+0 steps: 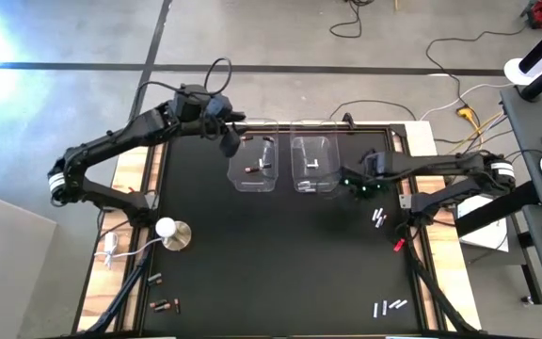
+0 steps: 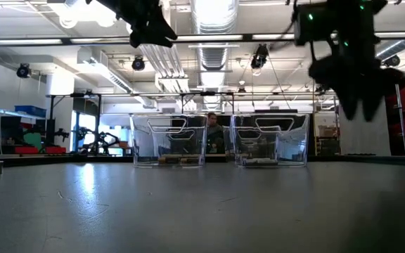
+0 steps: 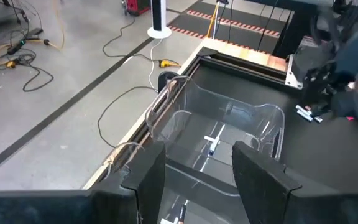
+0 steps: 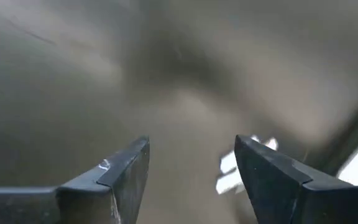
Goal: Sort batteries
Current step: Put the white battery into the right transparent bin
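Two clear bins stand side by side at the far middle of the dark surface (image 1: 280,254): the left bin (image 1: 253,165) holds dark copper-tinted batteries (image 1: 250,169), the right bin (image 1: 314,162) silvery-white batteries (image 1: 314,165). Unsorted batteries lie well apart from both: a silvery group (image 1: 379,218) near the right edge, more silvery ones (image 1: 390,306) at the near right corner, and dark ones (image 1: 163,304) at the near left corner.

The right gripper (image 4: 191,165) hangs just beside the right bin, above the surface, jaws spread with nothing between them; pale batteries show blurred beyond its fingertips (image 4: 250,149). The left gripper (image 3: 194,165) hovers over the far rim of the left bin, jaws likewise spread and empty.

Likely faults from here:
- The slim cylinders may roll or skid when a fingertip lands beside instead of astride one, and those on the right lie near the surface's edge.
- Batteries lying close together invite a double pick, or a neighbour nudged out of place.
- A small red object (image 1: 398,245) lies near the right-hand silvery group and might be seized by mistake.
- Either gripper, working close to a light clear bin, may clip its rim and shift or tip it.
- A white round-based knob (image 1: 170,232) and its cord lie in the left arm's path to the dark batteries.
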Tool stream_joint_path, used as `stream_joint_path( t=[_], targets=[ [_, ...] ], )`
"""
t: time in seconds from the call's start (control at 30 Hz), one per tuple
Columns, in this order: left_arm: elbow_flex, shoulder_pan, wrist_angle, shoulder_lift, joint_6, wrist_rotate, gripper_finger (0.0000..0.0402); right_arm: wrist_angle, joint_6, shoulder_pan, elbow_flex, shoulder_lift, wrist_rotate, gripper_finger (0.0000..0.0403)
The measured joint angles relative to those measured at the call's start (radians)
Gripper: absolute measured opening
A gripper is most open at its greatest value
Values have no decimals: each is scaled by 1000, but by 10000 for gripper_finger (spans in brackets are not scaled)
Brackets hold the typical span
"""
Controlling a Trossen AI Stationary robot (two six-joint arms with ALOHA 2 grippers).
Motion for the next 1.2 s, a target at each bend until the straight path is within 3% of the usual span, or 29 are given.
stream_joint_path(
  t=[0.13, 0.33, 0.63, 1.2],
  targets=[
    [0, 0, 6, 14, -1, 32, 165, 28, 199, 0, -111, 24, -89, 235],
    [0, 0, 28, 22, -5, 51, 165, 77, 339, -8, -203, 59, -93, 217],
    [0, 0, 40, 23, 7, 51, 165, 139, 390, -21, -278, 117, -79, 177],
    [0, 0, 39, 24, 19, 51, 165, 161, 379, -21, -268, 105, -76, 126]
  ],
)
